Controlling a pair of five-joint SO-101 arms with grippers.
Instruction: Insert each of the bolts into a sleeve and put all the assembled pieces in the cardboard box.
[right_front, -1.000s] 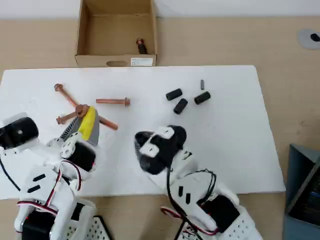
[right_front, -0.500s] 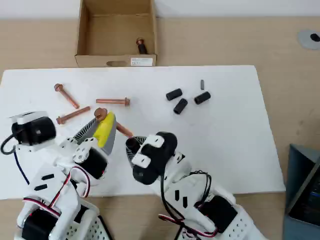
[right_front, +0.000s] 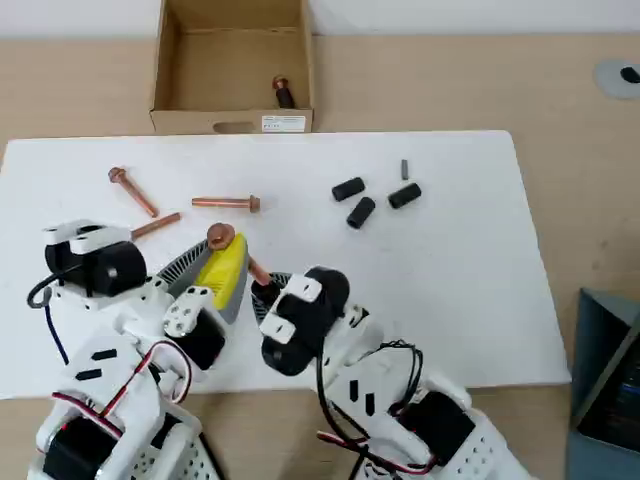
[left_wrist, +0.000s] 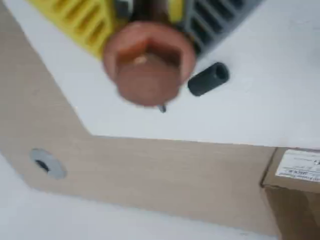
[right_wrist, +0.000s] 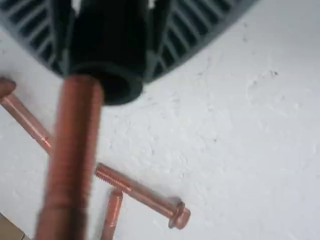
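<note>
The gripper (right_wrist: 107, 20) has its grey ribbed fingers (right_wrist: 200, 25) clamped on either side of a black sleeve (right_wrist: 107, 55), whose round mouth faces the camera. A blurred copper bolt (right_wrist: 72, 160) rises close to the lens, its threaded end meeting the rim of that mouth; whether it has entered cannot be told. Beneath them a white sheet (right_wrist: 240, 150) carries three loose bolts: a long bolt (right_wrist: 140, 192) with its flanged head towards the middle, a second bolt (right_wrist: 27, 120) slanting near the edge, and a third bolt (right_wrist: 112, 215) just beside the long one's thread.
</note>
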